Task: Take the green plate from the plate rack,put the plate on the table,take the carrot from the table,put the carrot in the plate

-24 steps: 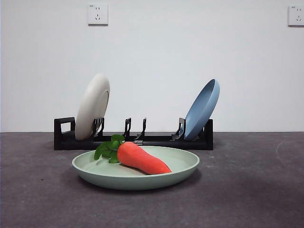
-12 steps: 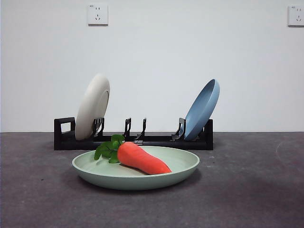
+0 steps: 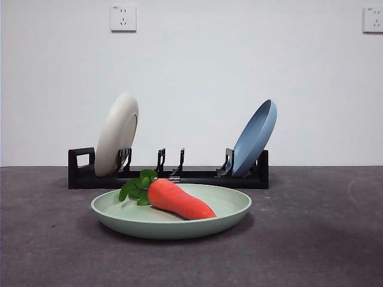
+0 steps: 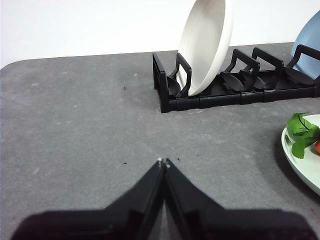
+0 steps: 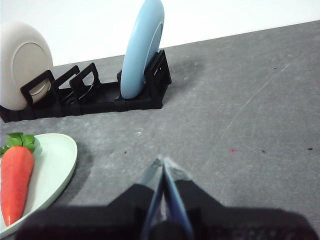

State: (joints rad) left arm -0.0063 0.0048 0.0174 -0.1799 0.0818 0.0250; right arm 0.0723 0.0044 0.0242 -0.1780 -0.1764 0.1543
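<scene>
The green plate (image 3: 170,216) lies flat on the table (image 3: 311,239) in front of the plate rack (image 3: 167,174). The carrot (image 3: 176,199) rests inside the plate, its leafy top toward the rack's handle end. Both also show in the right wrist view: the plate (image 5: 52,165) and the carrot (image 5: 15,185). My left gripper (image 4: 164,162) is shut and empty over bare table, away from the plate's rim (image 4: 300,162). My right gripper (image 5: 163,161) is shut and empty too, off the plate's other side. Neither arm shows in the front view.
A cream-white plate (image 3: 116,133) stands in the rack near its loop handle, and a blue plate (image 3: 255,137) leans at the other end. Wall sockets (image 3: 122,18) sit high on the white wall behind.
</scene>
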